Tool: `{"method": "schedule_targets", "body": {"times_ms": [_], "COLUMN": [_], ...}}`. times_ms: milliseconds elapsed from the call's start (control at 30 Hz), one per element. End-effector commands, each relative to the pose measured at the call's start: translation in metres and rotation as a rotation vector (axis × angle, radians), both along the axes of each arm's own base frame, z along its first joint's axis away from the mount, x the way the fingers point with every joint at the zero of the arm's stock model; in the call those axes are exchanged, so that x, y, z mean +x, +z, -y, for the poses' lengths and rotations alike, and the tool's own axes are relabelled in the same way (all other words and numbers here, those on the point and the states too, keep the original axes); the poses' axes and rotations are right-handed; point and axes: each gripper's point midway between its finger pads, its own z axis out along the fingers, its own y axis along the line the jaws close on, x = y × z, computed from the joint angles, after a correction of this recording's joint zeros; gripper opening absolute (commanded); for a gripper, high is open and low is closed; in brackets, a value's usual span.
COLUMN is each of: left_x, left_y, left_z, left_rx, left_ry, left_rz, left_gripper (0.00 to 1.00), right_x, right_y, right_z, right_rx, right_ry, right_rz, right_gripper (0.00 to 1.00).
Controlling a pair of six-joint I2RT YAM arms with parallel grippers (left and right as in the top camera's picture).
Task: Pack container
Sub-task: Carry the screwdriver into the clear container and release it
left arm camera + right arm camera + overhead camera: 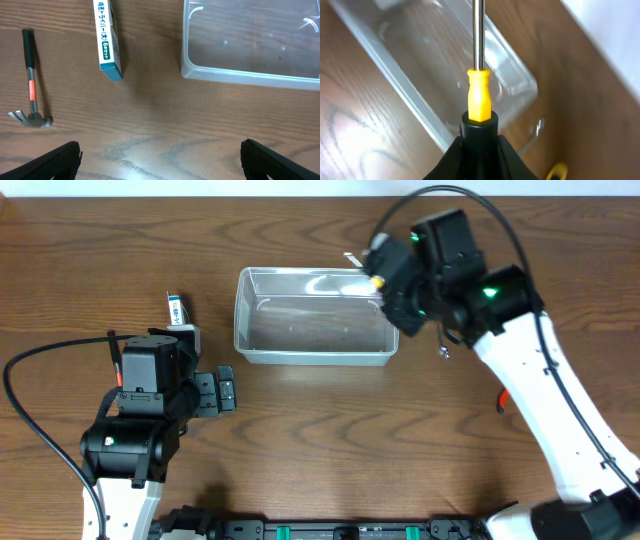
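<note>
1. At upper centre, the container (315, 357) sits empty; the right gripper (385, 275) clamps a screwdriver (479, 95) over its right end
2. Lower it well inside, shaft level, before releasing
3. The left gripper (225, 393), lower left, gapes wide

L of container (312, 358): box (107, 40), hammer (31, 75)

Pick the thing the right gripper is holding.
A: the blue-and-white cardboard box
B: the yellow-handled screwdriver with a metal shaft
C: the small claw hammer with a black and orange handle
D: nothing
B: the right gripper is shut on the yellow-handled screwdriver, its metal shaft reaching over the clear plastic tub; the claw hammer and blue-and-white box lie on the wooden table.
</note>
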Motion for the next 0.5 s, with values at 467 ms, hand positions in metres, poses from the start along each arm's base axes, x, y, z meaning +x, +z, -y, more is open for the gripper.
{"method": "schedule_targets", "body": {"times_ms": [467], "left_x": [0.018], "left_y": [0.100], "left_z": [-0.099], "left_rx": [0.028], "left_ry": [0.363], "left_rz": [0.128], "left_gripper": [0.98], "right_x": [0.034], "right_y": [-0.104], "right_z": [-0.069], "right_rx": [-0.121], "right_ry": [0.292], "right_rz": [-0.097], "right_gripper": [0.01]}}
